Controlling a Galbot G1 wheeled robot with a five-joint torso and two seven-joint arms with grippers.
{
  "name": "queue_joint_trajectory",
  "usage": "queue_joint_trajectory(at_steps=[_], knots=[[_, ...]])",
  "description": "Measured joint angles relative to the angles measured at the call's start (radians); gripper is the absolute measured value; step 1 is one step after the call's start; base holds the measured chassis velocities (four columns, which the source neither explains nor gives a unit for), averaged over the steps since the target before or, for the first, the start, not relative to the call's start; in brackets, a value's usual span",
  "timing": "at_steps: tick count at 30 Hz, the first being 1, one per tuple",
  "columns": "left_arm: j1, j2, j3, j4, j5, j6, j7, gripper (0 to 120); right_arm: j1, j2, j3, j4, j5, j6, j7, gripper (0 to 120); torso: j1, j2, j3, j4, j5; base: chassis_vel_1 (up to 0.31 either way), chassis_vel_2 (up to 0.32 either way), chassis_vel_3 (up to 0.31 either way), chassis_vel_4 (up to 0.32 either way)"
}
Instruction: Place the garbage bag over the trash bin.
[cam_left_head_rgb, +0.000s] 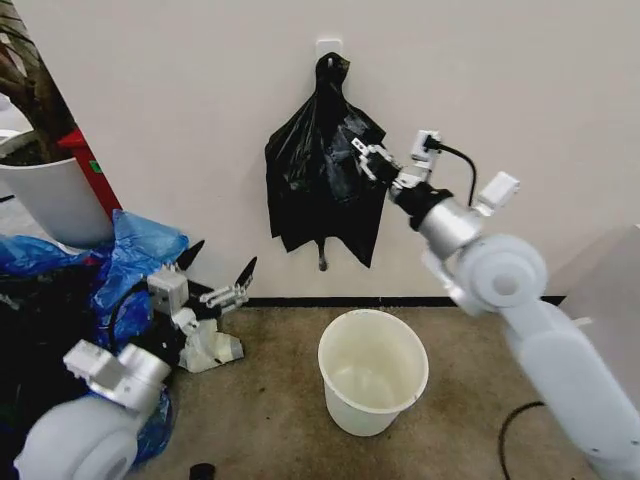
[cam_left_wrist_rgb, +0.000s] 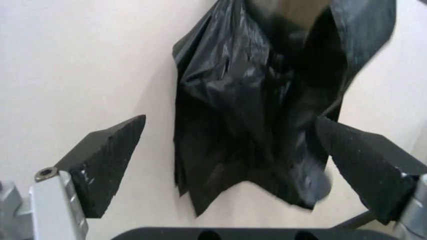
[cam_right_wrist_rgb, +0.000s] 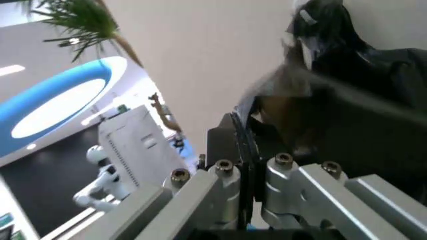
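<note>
Wall (cam_left_head_rgb: 520, 110): plain, pale, runs behind everything; dark baseboard strip where it meets the brown floor (cam_left_head_rgb: 270, 400).

Bunch of black bags (cam_left_head_rgb: 322, 185): hangs on the wall from a white hook (cam_left_head_rgb: 328, 47), gathered to a knot at the top and flaring out below, well above the trash bin and slightly toward the robot's left of it. Glossy, crinkled. Left wrist view shows the same bunch (cam_left_wrist_rgb: 260, 100) spread against the wall.

Blue plastic bags (cam_left_head_rgb: 125, 255): heaped on the floor far to the left of the trash bin, below a large white plant pot (cam_left_head_rgb: 55, 195).

Trash bin (cam_left_head_rgb: 372, 370): cream-white bucket, upright on the floor, mouth open, inside bare. It stands below the hanging bunch, apart from it.

Right gripper (cam_left_head_rgb: 366, 158): raised at the right edge of the bunch, high above the trash bin. Right wrist view shows its fingers (cam_right_wrist_rgb: 230, 150) pressed close together with black film between them (a thin fold of the garbage bag (cam_right_wrist_rgb: 373, 125), still part of the hanging bunch as far as can be told).

Left gripper (cam_left_head_rgb: 215, 268): low, left of the trash bin, near the blue bags, black fingers spread wide and holding nothing; it points toward the bunch.
</note>
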Motion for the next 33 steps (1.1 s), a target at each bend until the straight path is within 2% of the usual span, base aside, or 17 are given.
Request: queue_joint_trajectory(at_steps=[4, 5, 11, 19, 23, 25, 27, 33], knots=[[-0.143, 0.092, 0.041, 0.038, -0.103, 0.045, -0.017, 100, -0.015, -0.024, 0.013, -0.011, 0.001, -0.012, -0.056, 0, 0.0, 0.0, 0.0, 0.0003, -0.0003, 0.0, 0.0, 0.0, 0.0], [-0.143, 0.092, 0.041, 0.038, -0.103, 0.045, -0.017, 100, -0.015, -0.024, 0.013, -0.011, 0.001, -0.012, -0.056, 0, 0.0, 0.0, 0.0, 0.0003, -0.0003, 0.0, 0.0, 0.0, 0.0], [-0.319, 0.186, 0.091, 0.089, -0.168, 0.1, -0.014, 100, -0.001, -0.024, 0.002, -0.021, 0.0, -0.012, -0.064, 0, 0.0, 0.0, 0.0, 0.0005, -0.0001, 0.0, 0.0, 0.0, 0.0], [-0.462, 0.21, 0.197, 0.132, -0.17, 0.126, -0.003, 100, -0.002, -0.041, 0.005, -0.002, 0.002, -0.011, -0.074, 0, 0.0, 0.0, 0.0, 0.0004, -0.0002, 0.0, 0.0, 0.0, 0.0], [-0.575, 0.214, 0.304, 0.171, -0.161, 0.155, -0.007, 100, -0.001, -0.053, 0.003, 0.004, 0.004, -0.011, -0.079, 0, 0.0, 0.0, 0.0, 0.0005, -0.0003, 0.0, 0.0, 0.0, 0.0], [-0.634, 0.208, 0.36, 0.197, -0.141, 0.174, -0.011, 100, -0.002, -0.058, 0.002, 0.005, 0.005, -0.011, -0.081, 0, 0.0, 0.0, 0.0, 0.0003, -0.0001, 0.0, 0.0, 0.0, 0.0], [-0.654, 0.207, 0.38, 0.206, -0.13, 0.178, -0.005, 100, -0.003, -0.059, 0.001, 0.004, 0.006, -0.011, -0.081, 0, 0.0, 0.0, 0.0, 0.0001, -0.0002, 0.0, 0.0, 0.0, 0.0], [-0.744, 0.216, 0.49, 0.243, -0.026, 0.181, 0.069, 100, 0.004, -0.059, -0.002, -0.005, 0.006, -0.01, -0.081, 0, 0.0, 0.0, 0.0, 0.0006, -0.0001, 0.0, 0.0, 0.0, 0.0]])
